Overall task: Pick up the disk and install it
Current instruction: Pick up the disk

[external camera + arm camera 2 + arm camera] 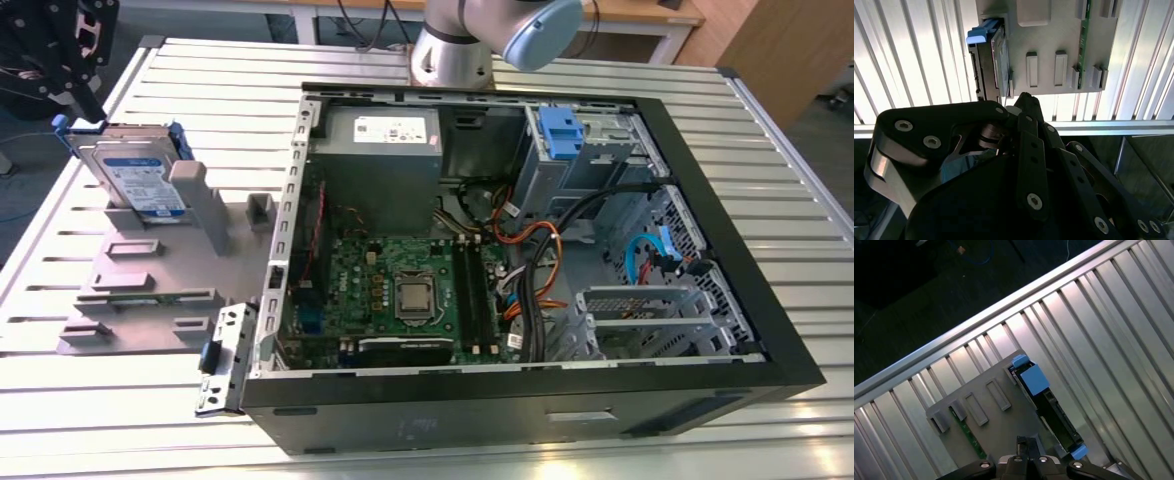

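Disk (pixel 134 180) stands on edge in a slot of the grey fixture (pixel 160 270), label side showing, with a blue carrier around it. The fixture lies flat on the slatted metal tabletop (pixel 774 120), on the exterior view's left of the open computer case (pixel 747 330) and just beside it. A green memory stick (pixel 966 432) sits in another slot of the same fixture, apart from the disk.

The claw (pixel 1026 444) is closed on nothing, its fingertips together. In the first wrist view it hangs over the fixture's edge near the disk without touching it. In the exterior view the black claw is at the top left corner, above and behind the disk.

Inside the case the grey power supply (pixel 380 150) is at the far side and the green motherboard (pixel 400 290) lies below it. A blue bracket (pixel 561 130) sits on the drive bay at the far right corner. The arm's base (pixel 461 40) stands on the tabletop behind the case.
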`<act>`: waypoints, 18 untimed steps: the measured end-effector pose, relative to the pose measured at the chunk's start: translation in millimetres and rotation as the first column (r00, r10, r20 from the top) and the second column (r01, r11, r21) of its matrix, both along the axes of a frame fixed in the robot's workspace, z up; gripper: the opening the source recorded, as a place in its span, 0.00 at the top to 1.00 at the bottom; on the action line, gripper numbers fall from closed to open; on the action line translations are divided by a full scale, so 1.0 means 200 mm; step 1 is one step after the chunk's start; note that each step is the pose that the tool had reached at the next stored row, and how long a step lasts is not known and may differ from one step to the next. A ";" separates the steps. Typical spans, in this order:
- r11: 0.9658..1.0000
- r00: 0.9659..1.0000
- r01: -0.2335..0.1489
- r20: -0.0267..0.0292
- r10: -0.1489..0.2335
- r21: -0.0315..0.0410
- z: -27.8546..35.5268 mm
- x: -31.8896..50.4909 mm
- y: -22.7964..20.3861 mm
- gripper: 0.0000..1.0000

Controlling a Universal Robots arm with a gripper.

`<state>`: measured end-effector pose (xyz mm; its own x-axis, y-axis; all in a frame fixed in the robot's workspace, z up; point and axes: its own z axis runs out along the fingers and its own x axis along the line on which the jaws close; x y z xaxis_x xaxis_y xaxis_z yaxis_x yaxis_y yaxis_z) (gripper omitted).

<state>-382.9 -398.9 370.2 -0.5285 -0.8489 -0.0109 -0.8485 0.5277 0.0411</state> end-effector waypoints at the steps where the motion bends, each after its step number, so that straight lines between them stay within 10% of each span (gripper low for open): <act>1: 1.000 1.000 -0.001 0.000 0.001 0.000 0.000 0.000 0.000 0.89; 18: 1.000 1.000 -0.016 0.000 0.016 0.000 0.000 0.000 0.000 0.89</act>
